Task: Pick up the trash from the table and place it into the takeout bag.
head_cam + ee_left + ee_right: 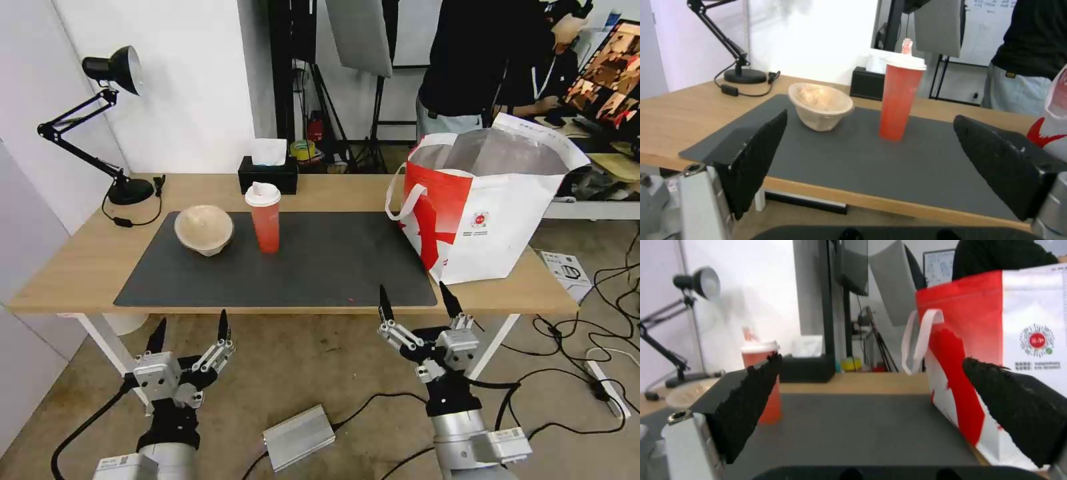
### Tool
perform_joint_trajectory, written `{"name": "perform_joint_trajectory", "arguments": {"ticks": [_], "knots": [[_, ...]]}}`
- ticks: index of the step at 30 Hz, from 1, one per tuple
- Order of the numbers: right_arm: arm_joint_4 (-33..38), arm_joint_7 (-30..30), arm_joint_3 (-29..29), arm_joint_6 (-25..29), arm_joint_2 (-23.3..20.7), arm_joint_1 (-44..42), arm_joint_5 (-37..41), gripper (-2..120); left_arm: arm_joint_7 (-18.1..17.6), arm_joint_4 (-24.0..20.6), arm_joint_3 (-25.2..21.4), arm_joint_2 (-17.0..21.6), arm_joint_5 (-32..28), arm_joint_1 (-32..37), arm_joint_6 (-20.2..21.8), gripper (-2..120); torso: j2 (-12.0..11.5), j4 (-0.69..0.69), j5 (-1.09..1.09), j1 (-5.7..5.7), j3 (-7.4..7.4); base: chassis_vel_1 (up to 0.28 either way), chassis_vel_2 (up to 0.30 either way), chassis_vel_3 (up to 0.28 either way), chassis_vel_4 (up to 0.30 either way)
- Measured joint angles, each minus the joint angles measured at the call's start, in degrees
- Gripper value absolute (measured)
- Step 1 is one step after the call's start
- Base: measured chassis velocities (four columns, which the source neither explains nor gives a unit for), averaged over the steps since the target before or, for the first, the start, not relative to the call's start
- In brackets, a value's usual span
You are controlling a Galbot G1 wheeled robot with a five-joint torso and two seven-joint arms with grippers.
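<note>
Behind the red cup stands a black tissue box.

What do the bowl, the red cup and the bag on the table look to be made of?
Beige bowl: probably moulded paper pulp, going by its matte, slightly rough, fibrous-looking surface.
Red cup: likely thin plastic or coated paper with a smooth sheen; its white lid looks like plastic.
Takeout bag: soft white-and-red fabric-like shell that creases, silvery foil-like lining inside, white woven-looking loop handles.
</note>
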Motion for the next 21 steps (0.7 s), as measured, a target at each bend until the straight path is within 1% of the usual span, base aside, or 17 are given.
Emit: {"name": "perform_joint_trajectory", "arguments": {"ticks": [3, 7, 8, 11, 21], "knots": [[0.2, 0.8, 0.1, -1.3, -0.3, 0.0, -0.1, 100, 0.0, 0.0, 0.0, 0.0, 0.0, 0.0, 0.0, 100, 0.0, 0.00, 0.00, 0.00, 0.00, 0.000, 0.000, 0.000, 0.000], [2.2, 3.6, 0.1, -6.1, -0.8, -1.6, -0.5, 100, 0.0, 0.0, 0.0, 0.0, 0.0, 0.1, -0.1, 100, 0.0, 0.00, 0.00, 0.00, 0.00, 0.000, 0.000, 0.000, 0.000], [2.2, 3.6, 0.1, -6.1, -0.8, -1.6, -0.5, 100, 0.0, 0.0, 0.0, 0.0, 0.0, 0.1, -0.1, 100, 0.0, 0.00, 0.00, 0.00, 0.00, 0.000, 0.000, 0.000, 0.000], [3.1, 5.3, 0.1, -8.3, -0.9, -2.6, -1.1, 100, 0.0, 0.0, 0.0, 0.0, 0.0, 0.2, -0.2, 100, 0.0, 0.00, 0.00, 0.00, 0.00, 0.000, 0.000, 0.000, 0.000], [4.0, 6.7, 0.1, -9.6, -0.4, -4.1, -1.1, 100, 0.0, 0.0, 0.0, 0.0, 0.0, 0.5, -0.6, 100, 0.0, 0.00, 0.00, 0.00, 0.00, 0.000, 0.000, 0.000, 0.000]]}}
